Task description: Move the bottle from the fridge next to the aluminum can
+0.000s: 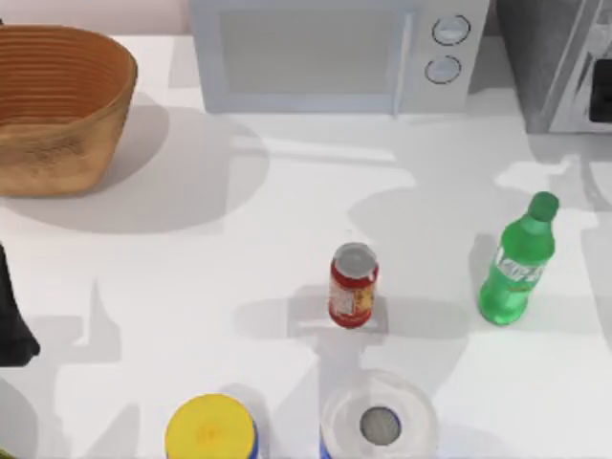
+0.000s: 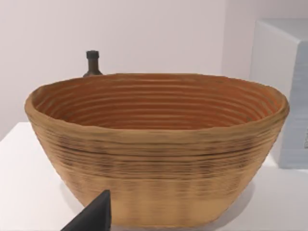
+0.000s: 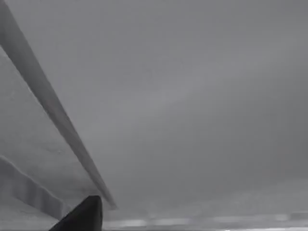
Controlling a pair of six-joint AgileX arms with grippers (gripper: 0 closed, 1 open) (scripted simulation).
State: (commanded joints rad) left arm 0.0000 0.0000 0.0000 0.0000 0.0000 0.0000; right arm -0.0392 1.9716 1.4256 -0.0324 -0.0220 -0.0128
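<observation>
White table (image 1: 239,239), pale wall behind it. At the far edge sits a white microwave (image 1: 335,53), with the grey fridge (image 1: 559,62) at two o'clock. A woven basket (image 1: 57,105) sits at ten o'clock. Near the middle stands the red can (image 1: 353,285), and the green bottle (image 1: 517,260) is upright on the table at its three o'clock, near but apart. The left arm (image 1: 11,320) sits at nine o'clock. Neither gripper's jaws can be made out, so I cannot tell their state or place the bottle against them.

No legible text on the bottle (image 1: 516,263) label or aluminum can (image 1: 353,286) print.
</observation>
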